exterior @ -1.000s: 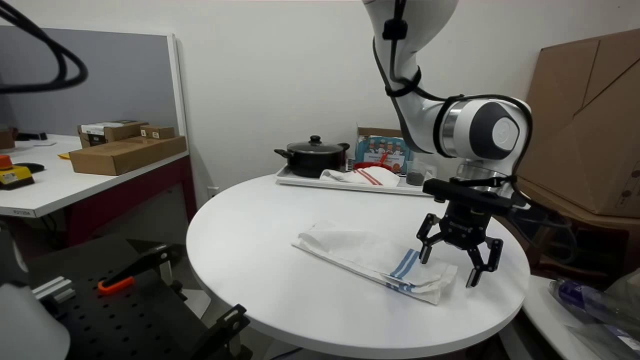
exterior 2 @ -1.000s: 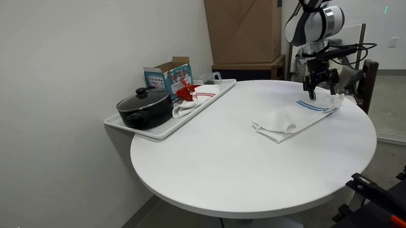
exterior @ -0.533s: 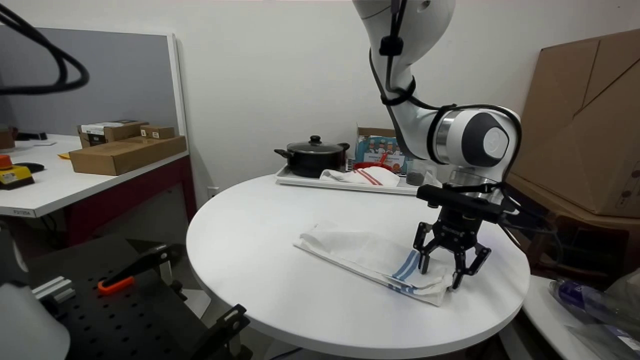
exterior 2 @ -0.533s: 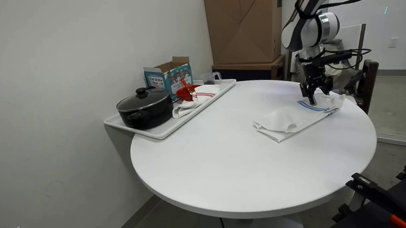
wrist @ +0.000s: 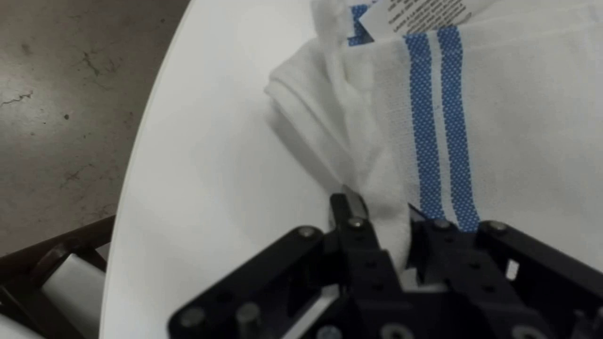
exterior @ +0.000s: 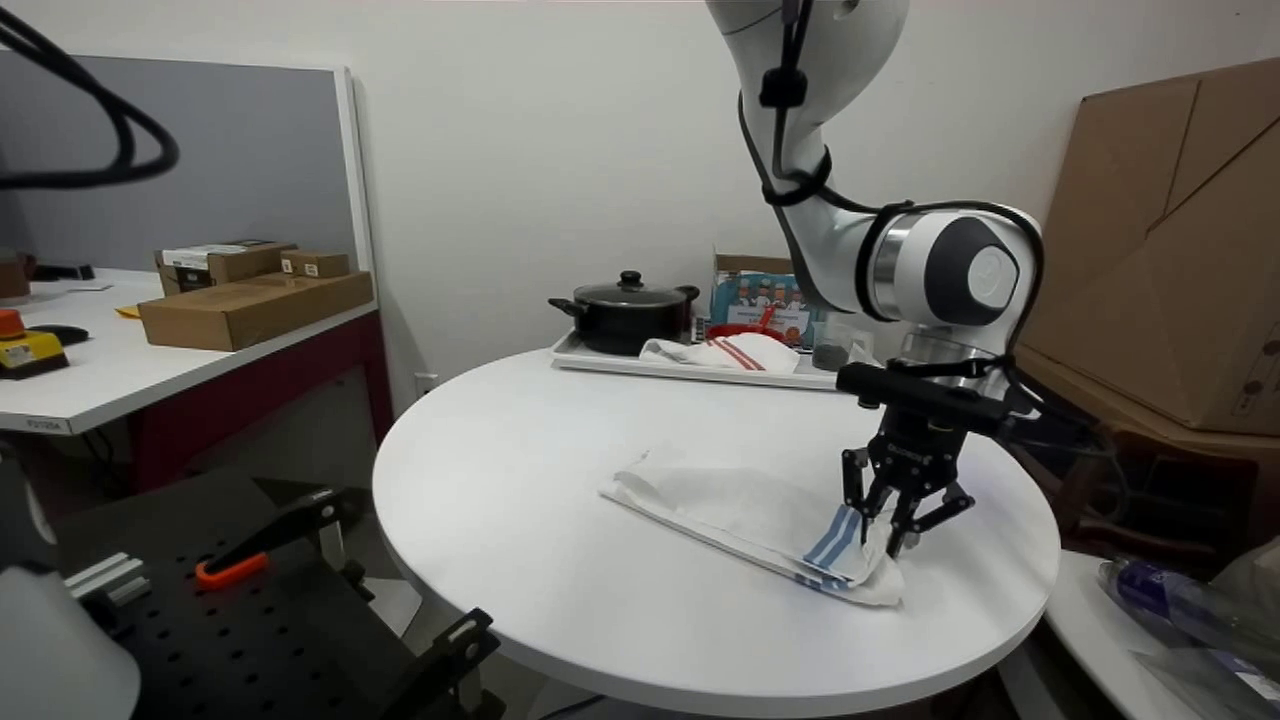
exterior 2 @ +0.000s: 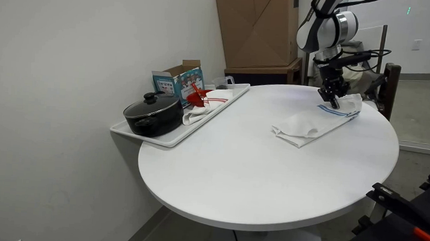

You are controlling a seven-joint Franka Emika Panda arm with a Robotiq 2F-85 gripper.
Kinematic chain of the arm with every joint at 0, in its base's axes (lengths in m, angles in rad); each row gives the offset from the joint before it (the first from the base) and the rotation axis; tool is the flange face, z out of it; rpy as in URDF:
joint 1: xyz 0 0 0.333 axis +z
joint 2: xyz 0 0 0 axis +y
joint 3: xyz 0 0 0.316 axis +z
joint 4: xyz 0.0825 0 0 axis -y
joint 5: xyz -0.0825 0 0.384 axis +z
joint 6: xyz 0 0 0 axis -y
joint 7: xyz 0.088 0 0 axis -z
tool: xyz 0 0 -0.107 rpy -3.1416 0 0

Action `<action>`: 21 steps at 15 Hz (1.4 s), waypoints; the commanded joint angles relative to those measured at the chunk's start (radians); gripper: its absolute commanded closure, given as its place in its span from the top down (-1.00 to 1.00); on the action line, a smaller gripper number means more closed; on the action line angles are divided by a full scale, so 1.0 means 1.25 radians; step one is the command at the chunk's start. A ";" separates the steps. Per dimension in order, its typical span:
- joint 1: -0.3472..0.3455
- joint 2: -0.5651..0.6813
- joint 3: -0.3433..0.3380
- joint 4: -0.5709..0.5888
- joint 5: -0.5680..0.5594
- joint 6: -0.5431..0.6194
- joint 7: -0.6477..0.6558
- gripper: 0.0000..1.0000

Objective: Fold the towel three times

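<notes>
A white towel (exterior: pixel 735 510) with blue stripes lies in a flat, layered strip on the round white table, and it shows in both exterior views. My gripper (exterior: pixel 880 542) is down at the towel's striped end, near the table edge. In the wrist view, a bunched fold of the towel (wrist: pixel 527 122) rises between the two fingers of my gripper (wrist: pixel 384 207), which are closed around it. The printed care label (wrist: pixel 426 16) shows near the top of that view. The towel's far end (exterior 2: pixel 294 128) rests on the table away from the gripper.
A white tray (exterior: pixel 590 358) at the table's back holds a black pot (exterior: pixel 628 315), a red-striped cloth (exterior: pixel 740 352), a red utensil, a clear measuring cup and a blue box (exterior 2: pixel 191 81). A large cardboard box (exterior: pixel 1170 250) stands beyond the table, beside the arm.
The gripper came down and across onto the towel's striped end, and its fingers closed from wide apart, bunching the fabric. The towel slid slightly toward that end.
</notes>
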 commanded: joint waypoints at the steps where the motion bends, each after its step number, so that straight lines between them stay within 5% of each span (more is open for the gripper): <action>1: -0.011 -0.017 -0.009 -0.002 0.009 0.003 0.008 -0.95; 10: -0.010 -0.119 -0.053 -0.059 -0.015 0.010 0.022 -0.95; 21: 0.165 -0.226 0.005 -0.163 -0.062 0.030 0.073 -0.95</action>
